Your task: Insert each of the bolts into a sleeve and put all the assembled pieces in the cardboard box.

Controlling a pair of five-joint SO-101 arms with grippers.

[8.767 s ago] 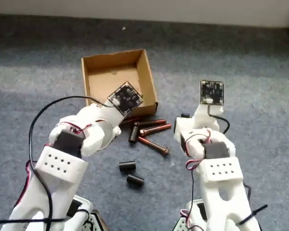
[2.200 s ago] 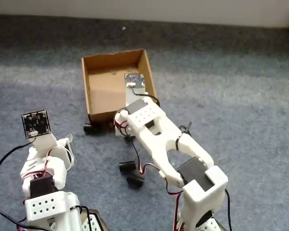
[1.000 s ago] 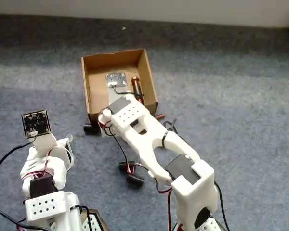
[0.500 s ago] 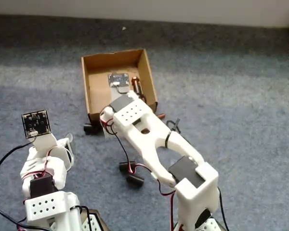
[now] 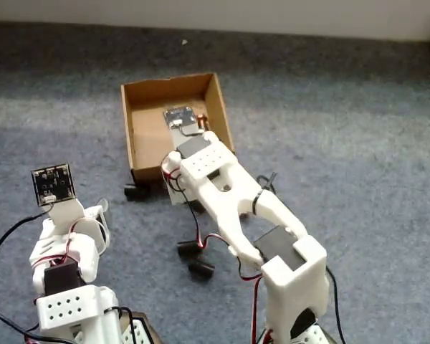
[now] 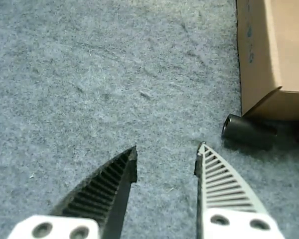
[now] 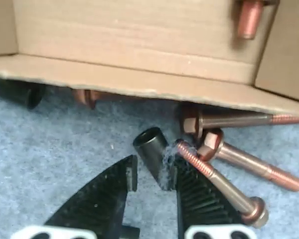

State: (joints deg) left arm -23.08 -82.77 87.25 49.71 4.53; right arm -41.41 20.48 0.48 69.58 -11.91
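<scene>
Just before the cardboard box (image 7: 114, 79) front wall, my right fingers (image 7: 154, 173) are spread apart, with a black sleeve (image 7: 150, 144) between their tips, close against one of them. Closing could, I judge, pinch the bolt (image 7: 214, 181) lying alongside, or squirt the round sleeve out. My left fingers (image 6: 166, 152) hang parted over carpet, a second sleeve (image 6: 249, 132) lying near them.
</scene>
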